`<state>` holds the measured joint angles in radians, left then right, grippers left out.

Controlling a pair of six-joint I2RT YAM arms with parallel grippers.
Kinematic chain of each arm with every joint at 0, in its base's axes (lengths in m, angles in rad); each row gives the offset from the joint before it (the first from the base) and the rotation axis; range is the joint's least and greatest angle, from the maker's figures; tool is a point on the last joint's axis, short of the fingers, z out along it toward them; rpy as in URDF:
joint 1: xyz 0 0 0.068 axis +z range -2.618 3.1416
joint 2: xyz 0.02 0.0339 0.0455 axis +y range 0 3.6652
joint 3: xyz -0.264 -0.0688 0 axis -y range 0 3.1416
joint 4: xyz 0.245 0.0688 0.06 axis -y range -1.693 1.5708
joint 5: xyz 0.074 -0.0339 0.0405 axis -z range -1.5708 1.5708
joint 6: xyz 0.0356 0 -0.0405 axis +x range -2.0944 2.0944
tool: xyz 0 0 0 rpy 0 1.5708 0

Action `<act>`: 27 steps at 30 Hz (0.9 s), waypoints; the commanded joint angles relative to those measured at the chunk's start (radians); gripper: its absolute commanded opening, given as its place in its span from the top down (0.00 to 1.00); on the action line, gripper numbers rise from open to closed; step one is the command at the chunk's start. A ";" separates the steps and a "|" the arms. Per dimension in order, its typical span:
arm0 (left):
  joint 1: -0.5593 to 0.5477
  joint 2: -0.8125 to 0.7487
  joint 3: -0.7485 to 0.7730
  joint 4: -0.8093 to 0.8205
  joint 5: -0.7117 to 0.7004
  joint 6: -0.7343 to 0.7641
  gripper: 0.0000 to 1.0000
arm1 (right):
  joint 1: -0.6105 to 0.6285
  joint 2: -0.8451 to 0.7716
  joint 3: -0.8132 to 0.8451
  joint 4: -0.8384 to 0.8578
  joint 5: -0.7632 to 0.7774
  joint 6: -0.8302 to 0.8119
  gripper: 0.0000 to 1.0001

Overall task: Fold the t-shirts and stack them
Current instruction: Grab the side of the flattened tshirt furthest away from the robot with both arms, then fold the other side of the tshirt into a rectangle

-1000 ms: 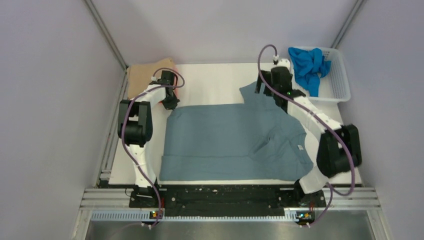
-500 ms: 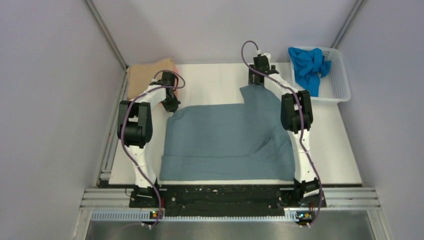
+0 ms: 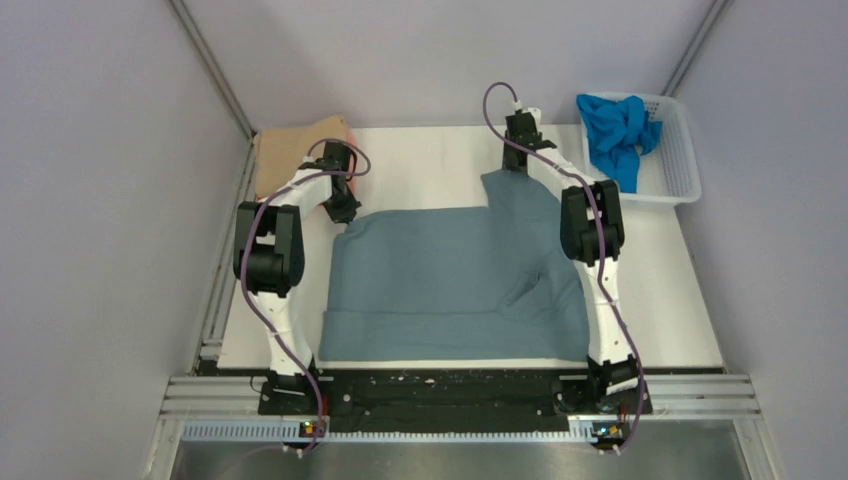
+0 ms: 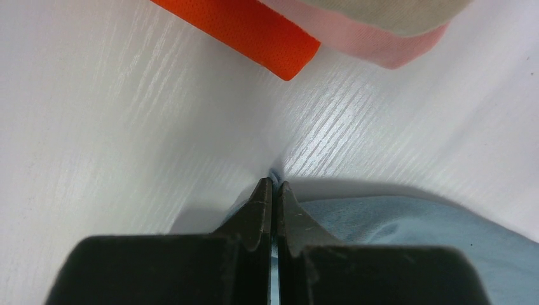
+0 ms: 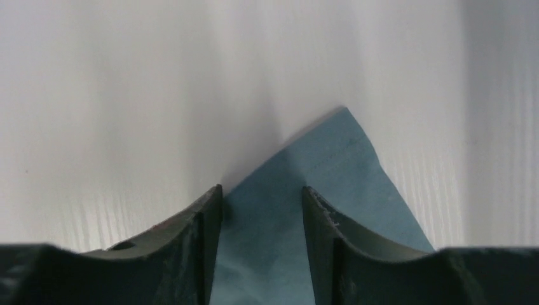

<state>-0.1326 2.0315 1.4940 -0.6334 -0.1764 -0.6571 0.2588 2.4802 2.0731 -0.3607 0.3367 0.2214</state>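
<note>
A dusty grey-blue t-shirt (image 3: 450, 270) lies spread on the white table, one sleeve pointing to the far side. My left gripper (image 3: 342, 212) is shut on its far left corner; in the left wrist view a sliver of the cloth (image 4: 407, 222) shows between the closed tips of that gripper (image 4: 273, 184). My right gripper (image 3: 515, 160) sits at the far sleeve corner. In the right wrist view its jaws (image 5: 262, 194) stand apart with the sleeve (image 5: 330, 159) lying between them. Folded tan (image 4: 381, 9), pink (image 4: 375, 44) and orange (image 4: 248, 32) shirts are stacked at the far left.
A white mesh basket (image 3: 675, 160) at the far right holds a crumpled bright blue t-shirt (image 3: 615, 130). The stack of folded shirts (image 3: 290, 150) sits just beyond the left gripper. Grey walls close in on both sides of the table.
The right arm has straightened and reached down to the far sleeve corner, covering the shirt's right edge, and its jaws have narrowed around the sleeve. The left arm has not moved.
</note>
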 commanded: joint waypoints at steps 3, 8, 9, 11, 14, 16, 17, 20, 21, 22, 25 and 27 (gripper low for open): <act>-0.002 -0.084 -0.020 -0.011 -0.023 -0.013 1.00 | -0.008 -0.127 -0.178 -0.054 0.081 0.052 0.67; -0.002 -0.106 -0.036 0.004 -0.019 -0.015 1.00 | -0.012 -0.199 -0.283 0.062 0.046 0.055 0.93; -0.002 -0.104 -0.032 0.004 -0.016 -0.012 1.00 | -0.011 -0.205 -0.285 0.085 0.031 0.040 1.00; -0.002 -0.105 -0.023 0.000 -0.007 -0.008 1.00 | -0.012 -0.226 -0.286 0.117 0.003 0.018 1.00; -0.005 -0.119 -0.030 -0.001 -0.004 -0.010 1.00 | -0.007 -0.302 -0.341 0.144 -0.011 0.006 1.00; -0.008 -0.138 -0.057 0.006 -0.001 -0.013 1.00 | 0.002 -0.380 -0.422 0.184 -0.008 0.001 1.00; -0.008 -0.150 -0.072 0.012 0.002 -0.014 1.00 | 0.006 -0.424 -0.461 0.194 -0.005 -0.001 1.00; -0.015 -0.202 -0.124 0.028 0.008 -0.019 1.00 | 0.022 -0.559 -0.602 0.215 0.007 0.008 1.00; -0.017 -0.221 -0.142 0.034 0.008 -0.021 1.00 | 0.027 -0.603 -0.652 0.221 0.008 0.017 1.00; -0.020 -0.241 -0.163 0.038 0.007 -0.023 1.00 | 0.033 -0.649 -0.702 0.227 0.006 0.027 1.00; -0.028 -0.311 -0.232 0.052 0.003 -0.029 1.00 | 0.053 -0.787 -0.832 0.226 0.005 0.054 1.00; -0.035 -0.362 -0.282 0.058 -0.002 -0.037 1.00 | 0.072 -0.893 -0.913 0.220 0.015 0.068 1.00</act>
<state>-0.1543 1.7943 1.2839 -0.6113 -0.1715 -0.6746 0.2913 1.7733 1.2690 -0.1768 0.3386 0.2516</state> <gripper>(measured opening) 0.023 0.015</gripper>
